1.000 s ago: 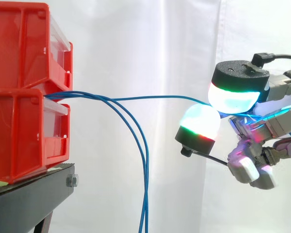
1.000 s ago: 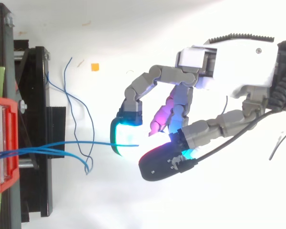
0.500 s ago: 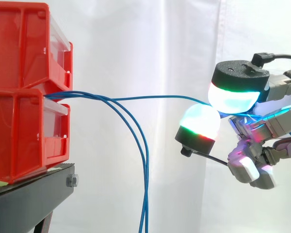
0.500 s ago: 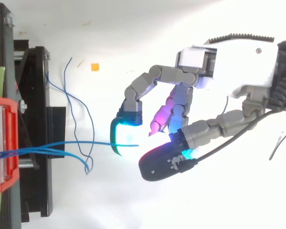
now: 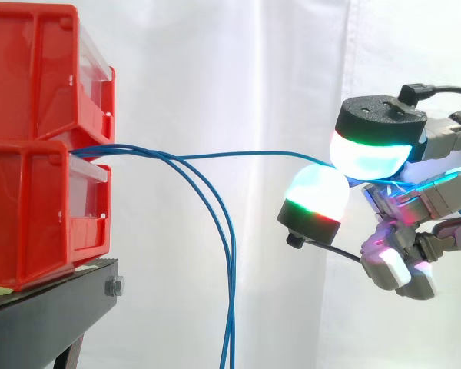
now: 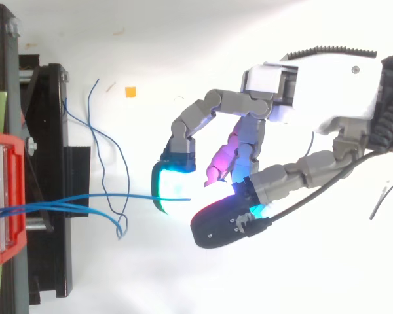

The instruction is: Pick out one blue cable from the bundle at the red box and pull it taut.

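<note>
Blue cable: one strand [image 5: 246, 154] comes out of the gap between the two stacked bins and runs nearly level across open space to the hand. It shows a slight wave and dips just before the fingertips, so it is not quite straight.
Cable end: in the top view the strand [image 6: 118, 195] stops at the glowing pads, well clear of the stand.
Hand: the hand [image 6: 327, 85] comes in from the right with its fingers curled. Two fingertips [image 5: 369, 150] are closed in on the strand, one glowing pad above it and one below, pinching it between them. The other fingers are folded in underneath.
Bundle: the remaining blue strands [image 5: 229, 269] leave the same gap. They arc outwards and hang straight down past the edge of the stand, apart from the hand.
Upper red bin: this bin [image 5: 31, 77] sits directly on the lower one, at the left of the side view.
Lower red bin: this bin [image 5: 31, 215] rests on the stand, and the cables pass over its top front edge.
Black stand: the stand [image 5: 46, 315] carries both bins.
White curtain: the curtain [image 5: 215, 61] hangs behind everything.
Orange scrap: a small square [image 6: 130, 92] lies on the white surface, near the loose strands and apart from the hand.
</note>
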